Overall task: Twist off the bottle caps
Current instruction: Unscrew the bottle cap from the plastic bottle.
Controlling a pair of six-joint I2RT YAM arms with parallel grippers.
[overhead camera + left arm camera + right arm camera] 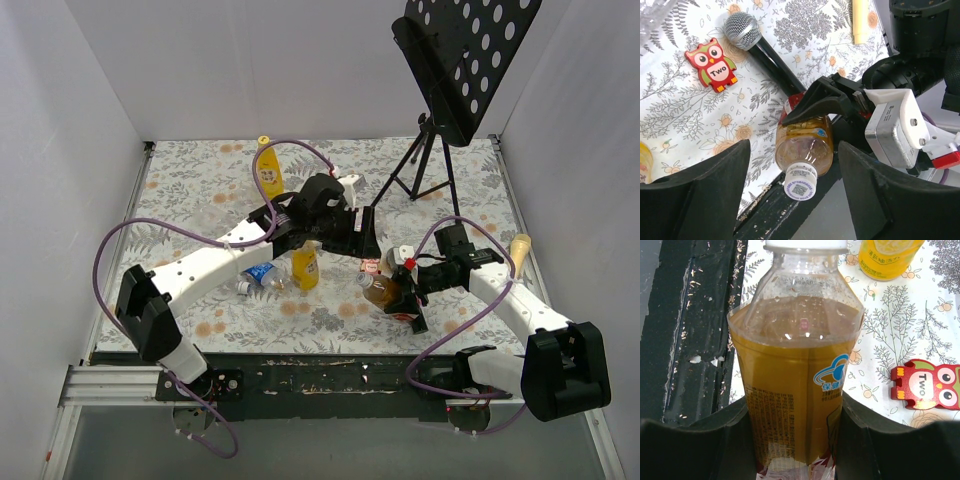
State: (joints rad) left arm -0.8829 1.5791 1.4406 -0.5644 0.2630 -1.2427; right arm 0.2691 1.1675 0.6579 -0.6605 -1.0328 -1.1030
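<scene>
Shows four bottles from above: a far yellow bottle (pixel 268 175), upright with a yellow cap (pixel 264 140); a near yellow bottle (pixel 305 268), upright beneath the left arm; one clear bottle (pixel 260 273), blue-labelled, lying just left of it; one brown bottle (pixel 795 350) by the near edge of the table (pixel 200 180). Grips the brown bottle's body with the right gripper (pixel 795 410), fingers closed against both sides. Spreads the left gripper (pixel 795 151) wide above that bottle's white cap (pixel 801 186), touching and holding nothing. Counts also one owl tag (pixel 712 62), one microphone (pixel 742 30), one music stand (pixel 460 60).
</scene>
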